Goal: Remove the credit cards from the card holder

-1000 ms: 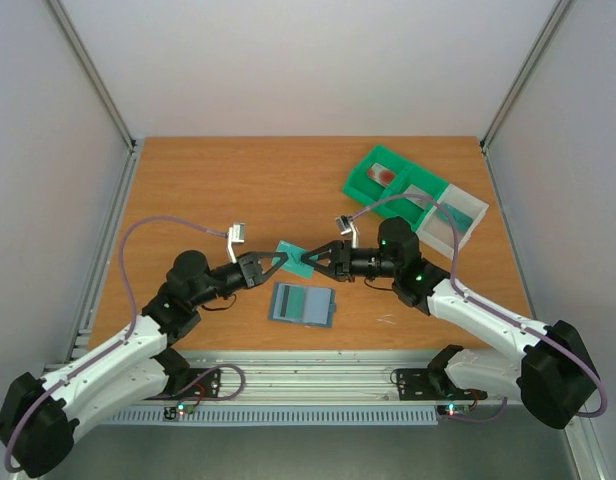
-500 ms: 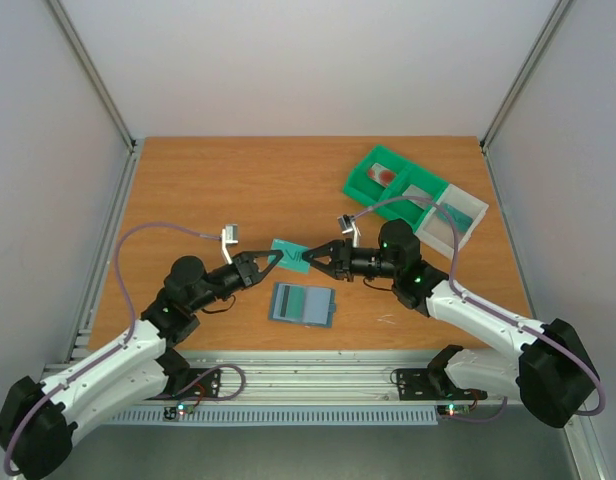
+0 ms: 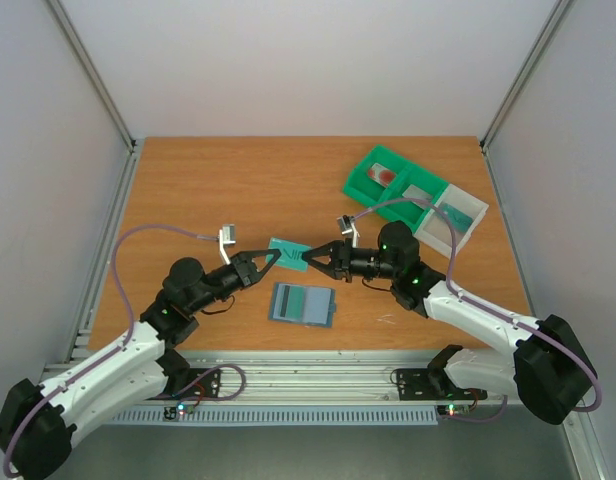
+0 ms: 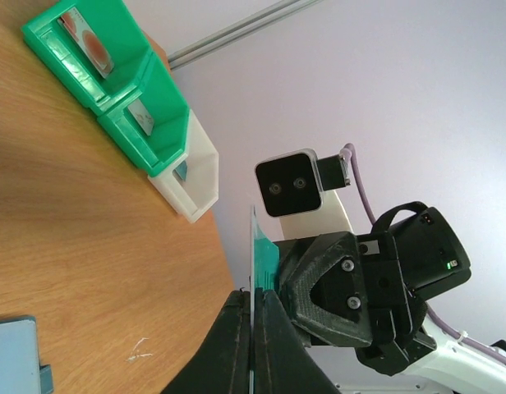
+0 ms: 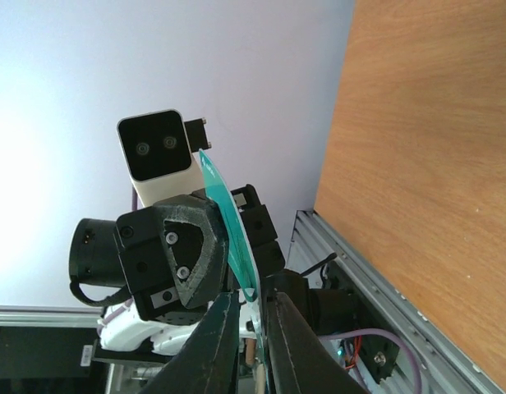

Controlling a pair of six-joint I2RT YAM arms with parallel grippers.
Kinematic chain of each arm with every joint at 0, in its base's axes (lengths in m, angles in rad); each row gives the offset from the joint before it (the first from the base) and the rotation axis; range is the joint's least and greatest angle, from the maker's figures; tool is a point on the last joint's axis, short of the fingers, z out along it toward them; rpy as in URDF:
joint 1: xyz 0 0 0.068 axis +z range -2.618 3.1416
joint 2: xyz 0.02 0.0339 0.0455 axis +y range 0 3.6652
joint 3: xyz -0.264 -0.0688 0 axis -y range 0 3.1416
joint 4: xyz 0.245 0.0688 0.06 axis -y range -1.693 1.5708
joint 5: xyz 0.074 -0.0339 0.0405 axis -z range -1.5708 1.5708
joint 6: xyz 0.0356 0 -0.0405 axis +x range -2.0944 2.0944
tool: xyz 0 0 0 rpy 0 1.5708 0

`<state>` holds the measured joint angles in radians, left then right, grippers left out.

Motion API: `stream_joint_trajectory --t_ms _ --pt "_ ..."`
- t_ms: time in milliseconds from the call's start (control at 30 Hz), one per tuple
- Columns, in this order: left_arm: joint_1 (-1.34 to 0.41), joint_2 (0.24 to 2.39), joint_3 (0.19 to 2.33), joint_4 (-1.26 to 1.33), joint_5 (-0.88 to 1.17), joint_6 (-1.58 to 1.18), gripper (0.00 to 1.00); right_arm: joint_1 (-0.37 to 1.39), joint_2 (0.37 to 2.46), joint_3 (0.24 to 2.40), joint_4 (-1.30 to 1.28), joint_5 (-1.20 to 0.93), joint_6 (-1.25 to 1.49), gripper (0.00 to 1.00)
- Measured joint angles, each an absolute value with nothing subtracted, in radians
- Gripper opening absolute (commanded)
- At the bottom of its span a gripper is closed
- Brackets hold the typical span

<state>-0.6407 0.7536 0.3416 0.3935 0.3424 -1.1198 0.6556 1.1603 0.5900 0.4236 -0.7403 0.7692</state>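
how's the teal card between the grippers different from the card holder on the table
The teal card is held above the table, pinched at opposite ends by the left gripper and right gripper; the card holder lies flat, untouched. The teal card is one thin sheet, edge-on in both wrist views; the card holder is wider, spread open as two panels. The card holder is slate blue, not teal. Both are flat rectangles.

The slate-blue soft card holder (image 4: 13,355) was cut off by the left wrist view's lower-left corner. The thin teal plastic card (image 4: 255,246) showed edge-on there, its lower part hidden between the left gripper's (image 4: 253,300) fingers.
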Motion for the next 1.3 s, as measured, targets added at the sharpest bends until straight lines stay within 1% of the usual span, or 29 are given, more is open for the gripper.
stream_joint_trajectory --t_ms 33,167,200,233,300,333,367,433,567,667,700,833,1033,1167,1200,1233,1300 --pt "-0.641 0.752 0.341 0.394 0.340 -1.120 0.00 0.656 1.160 0.588 0.428 -0.740 0.771 0.02" --pt "-0.641 0.752 0.341 0.393 0.335 -1.127 0.01 0.656 1.161 0.582 0.449 -0.738 0.787 0.01" --pt "-0.640 0.753 0.341 0.394 0.334 -1.127 0.03 0.656 1.160 0.582 0.453 -0.737 0.787 0.01" --pt "-0.640 0.752 0.341 0.395 0.334 -1.128 0.08 0.656 1.160 0.582 0.454 -0.737 0.787 0.01" --pt "-0.640 0.754 0.341 0.396 0.332 -1.134 0.23 0.656 1.160 0.582 0.455 -0.738 0.787 0.01" --pt "-0.640 0.756 0.340 0.393 0.331 -1.134 0.35 0.656 1.160 0.582 0.456 -0.738 0.786 0.01" --pt "-0.640 0.756 0.340 0.392 0.331 -1.135 0.44 0.656 1.160 0.582 0.459 -0.738 0.786 0.01" --pt "-0.640 0.756 0.340 0.388 0.329 -1.130 0.60 0.656 1.160 0.582 0.462 -0.739 0.786 0.01" --pt "-0.640 0.744 0.342 0.332 0.319 -1.117 0.80 0.656 1.160 0.582 0.462 -0.741 0.784 0.01" --pt "-0.640 0.720 0.347 0.268 0.306 -1.090 0.98 0.655 1.154 0.584 0.424 -0.740 0.764 0.01" --pt "-0.640 0.710 0.349 0.245 0.300 -1.084 0.99 0.653 1.150 0.586 0.395 -0.739 0.750 0.01" --pt "-0.640 0.663 0.369 0.134 0.277 -1.051 0.99 0.636 1.131 0.619 0.258 -0.732 0.684 0.01" --pt "-0.640 0.625 0.395 -0.009 0.263 -0.984 0.99 0.582 1.115 0.768 -0.030 -0.695 0.509 0.01" --pt "-0.640 0.629 0.419 -0.086 0.262 -0.926 0.99 0.507 1.121 0.849 -0.187 -0.684 0.402 0.01" --pt "-0.640 0.635 0.430 -0.107 0.263 -0.908 0.99 0.477 1.126 0.865 -0.227 -0.682 0.377 0.01" --pt "-0.640 0.669 0.472 -0.152 0.266 -0.858 0.99 0.398 1.144 0.895 -0.325 -0.658 0.310 0.01" --pt "-0.640 0.679 0.480 -0.165 0.270 -0.844 0.99 0.368 1.151 0.905 -0.365 -0.656 0.288 0.01"
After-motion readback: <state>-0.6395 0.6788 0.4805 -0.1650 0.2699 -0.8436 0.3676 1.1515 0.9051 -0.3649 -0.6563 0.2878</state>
